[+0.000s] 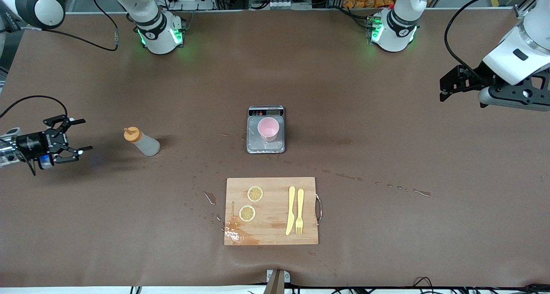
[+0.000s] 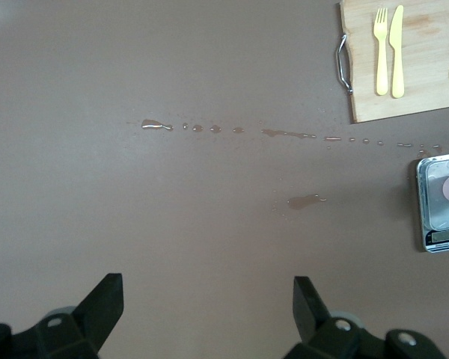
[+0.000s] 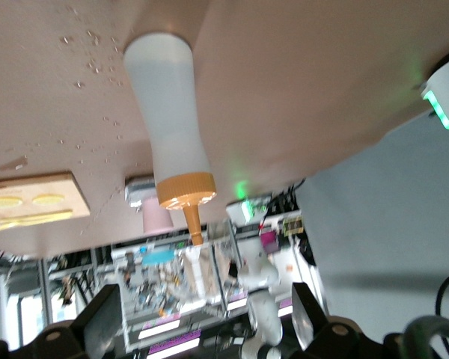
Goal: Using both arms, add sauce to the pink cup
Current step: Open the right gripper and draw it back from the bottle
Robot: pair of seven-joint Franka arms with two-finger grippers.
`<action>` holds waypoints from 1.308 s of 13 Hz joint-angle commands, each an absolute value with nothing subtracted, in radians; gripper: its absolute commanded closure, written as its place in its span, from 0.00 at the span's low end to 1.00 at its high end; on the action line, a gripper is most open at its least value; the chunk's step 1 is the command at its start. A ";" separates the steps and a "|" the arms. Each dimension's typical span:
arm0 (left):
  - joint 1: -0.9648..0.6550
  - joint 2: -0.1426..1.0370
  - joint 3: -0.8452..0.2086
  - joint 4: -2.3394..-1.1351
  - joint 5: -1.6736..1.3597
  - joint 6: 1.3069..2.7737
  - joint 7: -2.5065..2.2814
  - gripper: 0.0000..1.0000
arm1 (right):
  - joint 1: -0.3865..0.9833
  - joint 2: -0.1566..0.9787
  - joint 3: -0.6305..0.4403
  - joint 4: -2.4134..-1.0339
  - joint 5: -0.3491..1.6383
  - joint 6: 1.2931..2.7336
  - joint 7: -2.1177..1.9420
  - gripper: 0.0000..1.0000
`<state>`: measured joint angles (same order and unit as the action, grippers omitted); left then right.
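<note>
The sauce bottle [image 1: 142, 142], whitish with an orange cap, stands on the table toward the right arm's end. My right gripper [image 1: 87, 135] is open and empty, well above the table beside the bottle, a short gap away. In the right wrist view the bottle [image 3: 170, 127] lies ahead of the open fingers [image 3: 101, 314]. The pink cup [image 1: 268, 129] sits on the steel scale [image 1: 255, 144] at mid-table; it also shows in the right wrist view [image 3: 156, 217]. My left gripper [image 1: 442, 90] is open, held high over the left arm's end of the table, where that arm waits; its fingers [image 2: 105, 299] frame bare table.
A wooden cutting board [image 1: 271, 225] with two lemon slices [image 1: 255, 194], a yellow knife [image 1: 291, 210] and fork [image 1: 299, 211] lies nearer the front camera than the scale. Small spills [image 1: 209, 197] dot the brown table around the board.
</note>
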<state>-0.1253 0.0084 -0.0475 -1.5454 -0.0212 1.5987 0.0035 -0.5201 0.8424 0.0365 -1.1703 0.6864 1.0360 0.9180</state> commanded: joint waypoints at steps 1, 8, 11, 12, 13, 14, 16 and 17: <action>-0.121 0.003 -0.052 -1.534 0.002 1.588 -0.005 0.00 | -0.465 0.835 0.048 -1.039 0.585 1.028 0.939 0.00; -0.121 0.005 -0.052 -1.534 0.002 1.588 -0.003 0.00 | -0.285 0.677 0.046 -0.950 0.377 1.039 0.901 0.00; -0.121 0.005 -0.049 -1.536 0.002 1.588 0.000 0.00 | -0.189 0.589 0.048 -0.951 0.214 1.042 0.742 0.00; -0.121 0.005 -0.049 -1.536 0.002 1.588 0.000 0.00 | -0.155 0.551 0.040 -0.962 0.201 1.045 0.654 0.00; -0.121 0.006 -0.049 -1.536 0.002 1.588 0.000 0.00 | -0.141 0.529 0.041 -0.962 0.193 1.048 0.635 0.00; -0.121 0.006 -0.049 -1.536 0.002 1.588 0.002 0.00 | -0.117 0.502 0.040 -0.963 0.190 1.057 0.635 0.00; -0.121 0.006 -0.049 -1.536 0.002 1.588 0.000 0.00 | -0.106 0.428 0.041 -0.997 0.189 1.126 0.614 0.00; -0.121 0.005 -0.049 -1.536 0.002 1.588 0.002 0.00 | -0.089 0.387 0.041 -1.038 0.160 1.159 0.565 0.00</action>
